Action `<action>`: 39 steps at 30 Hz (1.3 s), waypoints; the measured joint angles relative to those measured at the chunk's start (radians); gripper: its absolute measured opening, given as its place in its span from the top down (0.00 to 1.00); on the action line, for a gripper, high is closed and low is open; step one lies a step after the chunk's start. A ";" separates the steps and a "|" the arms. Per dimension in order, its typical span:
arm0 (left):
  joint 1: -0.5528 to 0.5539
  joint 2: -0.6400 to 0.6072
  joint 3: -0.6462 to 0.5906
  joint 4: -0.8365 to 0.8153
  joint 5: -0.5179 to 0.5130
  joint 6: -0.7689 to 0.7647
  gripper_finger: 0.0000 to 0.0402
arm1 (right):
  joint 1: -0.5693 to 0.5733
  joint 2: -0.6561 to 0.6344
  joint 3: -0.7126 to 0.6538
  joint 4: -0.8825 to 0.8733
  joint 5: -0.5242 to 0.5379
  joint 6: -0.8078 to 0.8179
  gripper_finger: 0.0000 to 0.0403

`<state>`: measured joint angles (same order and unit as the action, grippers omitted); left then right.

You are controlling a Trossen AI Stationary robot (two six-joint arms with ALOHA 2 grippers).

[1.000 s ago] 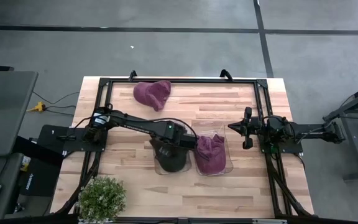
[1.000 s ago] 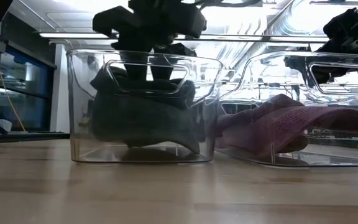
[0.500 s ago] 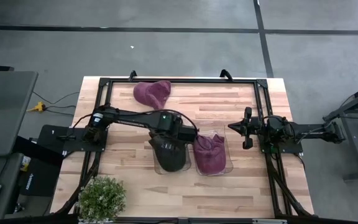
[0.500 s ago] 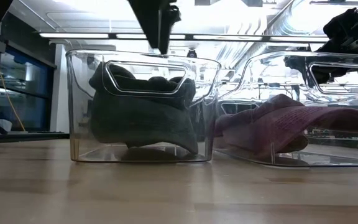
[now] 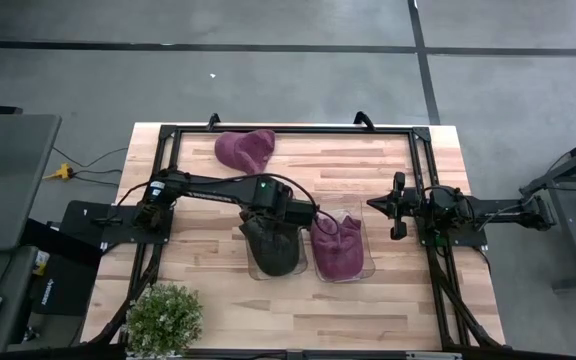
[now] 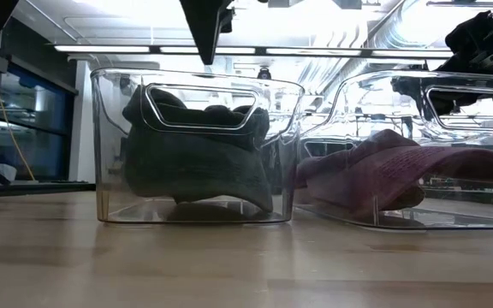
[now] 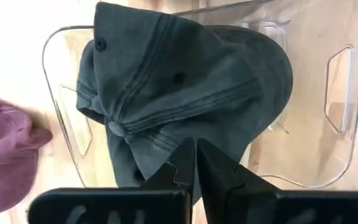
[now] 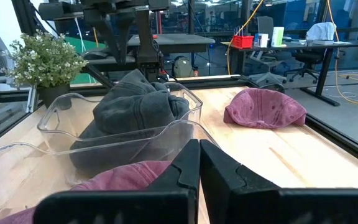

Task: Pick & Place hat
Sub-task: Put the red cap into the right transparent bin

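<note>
High view – left claw (image 5: 268, 208): above the far edge of the clear left bin (image 5: 258, 268), fingers pressed together and holding nothing.
High view – dark hat (image 5: 273, 245): lies inside that bin, free of the claw.
High view – purple hats: one purple hat (image 5: 336, 245) fills the right bin (image 5: 366, 262) just beside; a second purple hat (image 5: 246, 150) lies on the table (image 5: 388, 300) near the far edge, well apart from the bins.
High view – right claw (image 5: 398, 206): parked over the table beside the right bin, closed and empty.
High view – plant (image 5: 164, 317): at the near left corner, out of the way.
Low view – dark hat: slumped on the bin floor, crown reaching about rim height; the closed finger tips hang just above the rim.
Left wrist view – claw: fingers meet over the cap's crown; the hat is in the bin, its cloth overlapping the rim at one side.
Right wrist view – scene: both binned hats and the loose purple hat show beyond the shut fingers.
Step in hand (judgement): this placement looks done; the loose purple hat seems next.
Doing it well (judgement): lift straight up clear of the rim before travelling, so the bin is not dragged; spread the fingers before descending, and pinch a fold of cloth on the crown rather than the flat brim.
</note>
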<state>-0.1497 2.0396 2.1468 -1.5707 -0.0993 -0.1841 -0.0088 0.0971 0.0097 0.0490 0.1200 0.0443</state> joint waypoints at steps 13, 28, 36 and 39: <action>0.000 0.000 0.000 -0.001 0.021 -0.117 1.00 | 0.000 0.000 0.000 0.000 0.000 0.000 0.98; 0.150 -0.154 0.002 0.080 -0.056 -0.409 1.00 | 0.000 0.000 0.000 0.000 0.000 0.000 0.98; 0.224 -0.173 -0.002 0.077 -0.149 -0.462 1.00 | 0.000 0.000 0.000 0.001 0.000 0.000 0.98; 0.250 -0.174 -0.002 0.075 -0.165 -0.475 1.00 | 0.000 0.000 0.000 0.002 0.000 0.000 0.99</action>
<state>0.1004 1.8651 2.1446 -1.4960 -0.2647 -0.6592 -0.0086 0.0971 0.0098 0.0505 0.1200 0.0441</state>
